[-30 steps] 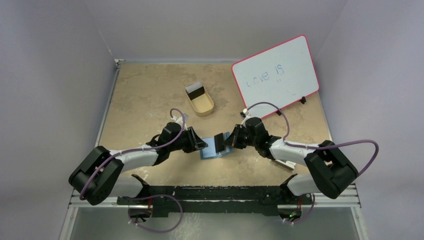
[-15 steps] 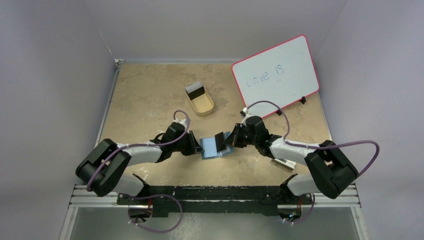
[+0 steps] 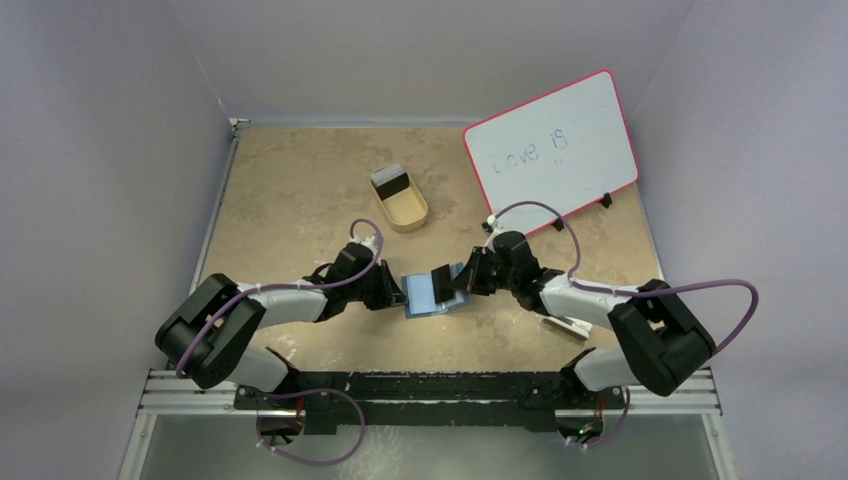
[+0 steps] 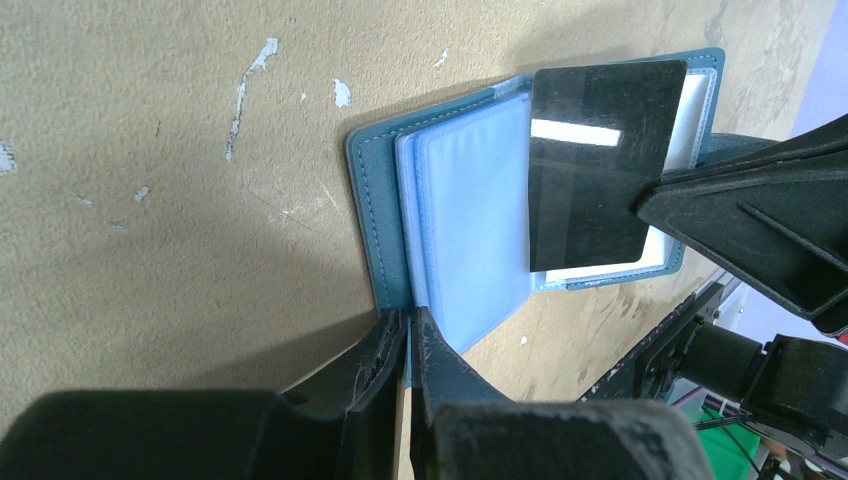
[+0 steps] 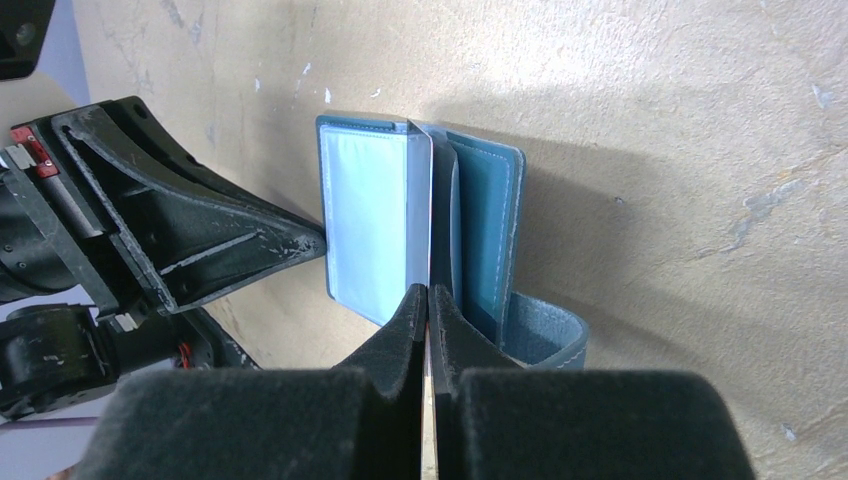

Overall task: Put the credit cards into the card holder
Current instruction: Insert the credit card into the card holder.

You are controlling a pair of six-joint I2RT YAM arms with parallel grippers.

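The left arm lies low across the tan table (image 3: 285, 190), reaching in toward the centre. The left gripper (image 4: 408, 318) has its jaws drawn together to a thin slit at the left edge of the card holder (image 4: 470, 240), pinching the teal cover there. Behind it, well apart toward the far side, stands a tan oval tray (image 3: 412, 222) with a black-and-pale card (image 3: 392, 184) inside.

The card holder lies open and flat on the table at the centre, between the two grippers. Its clear plastic sleeves are fanned up from the spine, and its strap tab sticks out on the right-hand side.

A black credit card (image 4: 600, 165) stands above the open sleeves. It is tilted, with its lower edge down among the pages near the spine. The right gripper (image 5: 428, 292) grasps this card, its jaws clenched on the card's right-hand end. The right wrist view shows the card edge-on between the fingertips.

At the far right a pink-framed whiteboard (image 3: 553, 150) leans upright, with faint handwriting on it.
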